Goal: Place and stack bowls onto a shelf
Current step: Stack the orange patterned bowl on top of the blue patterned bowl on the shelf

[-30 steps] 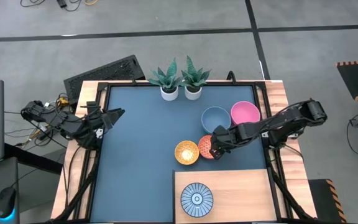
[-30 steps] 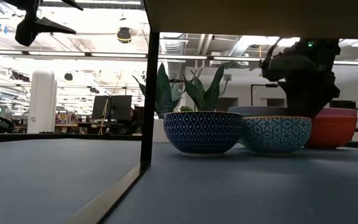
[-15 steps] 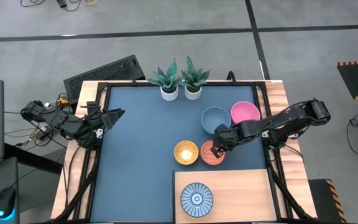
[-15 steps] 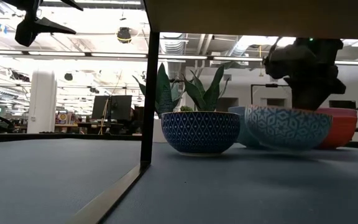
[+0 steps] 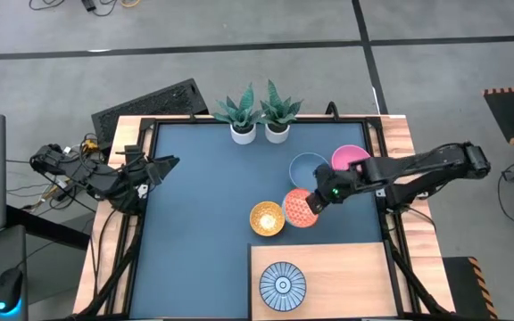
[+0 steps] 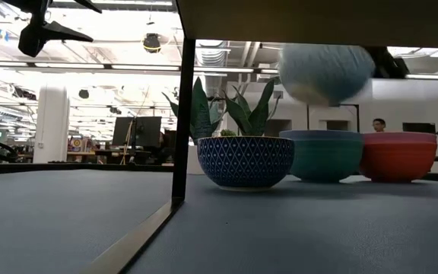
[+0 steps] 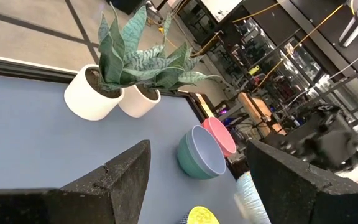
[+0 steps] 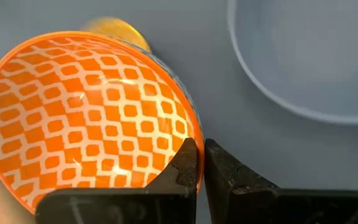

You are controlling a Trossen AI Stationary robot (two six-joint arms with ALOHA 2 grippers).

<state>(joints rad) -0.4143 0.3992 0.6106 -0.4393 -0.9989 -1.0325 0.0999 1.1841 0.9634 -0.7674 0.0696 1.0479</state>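
Note:
My right gripper (image 5: 318, 200) is shut on the orange-red patterned bowl (image 5: 299, 207), which hangs in the air above the dark blue table; the low view shows the bowl (image 6: 325, 72) high up. A yellow bowl (image 5: 268, 218) stands on the table just left of it. Behind stand a grey-blue bowl (image 5: 309, 168) and a pink bowl (image 5: 352, 160). A blue-white bowl (image 5: 282, 285) sits on the pale wooden shelf (image 5: 346, 281) at the near edge. My left gripper (image 5: 166, 164) waits open at the table's left edge. My right gripper holds the orange-red bowl by its rim (image 8: 194, 132), on the side toward the table's right edge. One finger (image 8: 180, 167) is inside the bowl and the other (image 8: 229, 174) outside. The fingers slant down from the right. The bowl is lifted clear and tilted.
Two white plant pots (image 5: 244, 132) (image 5: 277, 132) stand at the far edge. A dark post of the shelf (image 6: 182, 122) rises in the low view. Bare table lies on the left half (image 5: 203, 205). A person (image 6: 379, 124) shows far behind the table.
My right gripper has risen with the orange-red bowl. The bowl stood on the table, then tipped with one side up, and now hangs clear above the other bowls, a little nearer the far edge. The left arm has kept still.

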